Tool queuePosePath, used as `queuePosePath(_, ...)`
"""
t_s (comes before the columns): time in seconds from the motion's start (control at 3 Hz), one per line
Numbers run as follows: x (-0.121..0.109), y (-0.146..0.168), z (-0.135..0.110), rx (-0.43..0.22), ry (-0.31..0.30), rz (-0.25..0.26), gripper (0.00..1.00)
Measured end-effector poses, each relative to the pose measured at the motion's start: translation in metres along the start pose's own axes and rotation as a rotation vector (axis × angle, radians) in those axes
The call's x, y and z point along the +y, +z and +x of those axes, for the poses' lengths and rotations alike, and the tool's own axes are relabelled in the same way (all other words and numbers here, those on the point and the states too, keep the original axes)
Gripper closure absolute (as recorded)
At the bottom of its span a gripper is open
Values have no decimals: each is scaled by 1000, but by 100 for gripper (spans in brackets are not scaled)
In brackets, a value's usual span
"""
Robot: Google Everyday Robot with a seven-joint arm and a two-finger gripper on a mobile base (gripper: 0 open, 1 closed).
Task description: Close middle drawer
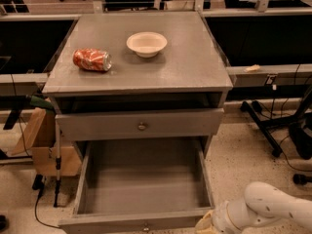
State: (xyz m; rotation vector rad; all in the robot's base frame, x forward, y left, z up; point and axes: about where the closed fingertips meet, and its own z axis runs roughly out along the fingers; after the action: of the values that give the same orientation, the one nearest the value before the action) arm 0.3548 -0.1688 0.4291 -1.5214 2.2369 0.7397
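**Grey drawer stands far out, gripper low at its right front corner**

White and rounded, the arm comes in from the bottom right of the view. Its gripper sits at the bottom edge, just beside the right end of the middle drawer's front panel. We cannot tell whether it touches the panel, nor whether it is clasping anything.

The middle drawer is pulled far out of the cabinet, so we see its long grey floor and both side walls. The slim front panel, with a small dull knob, is nearly cut off by the bottom of the view.

Above it, the upper drawer with its brass knob juts out slightly beneath the cabinet top.

On that top a red can lies on its side near the left edge, and we cannot read its lettering. A pale bowl stands well apart from it, nearer the back.

Speckled floor lies open to the right of the drawer. A black chair base stands further right. On the left, a cardboard box stands close beside the cabinet.
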Motion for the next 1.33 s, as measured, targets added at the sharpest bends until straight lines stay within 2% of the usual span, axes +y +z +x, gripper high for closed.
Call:
queuePosePath(0.33,-16,28,1,-8,10,-10,82)
queuePosePath(1.0,-14,29,-3,-19,2,-5,36)
queuePosePath(1.33,-14,35,-14,-37,-17,-4,13)
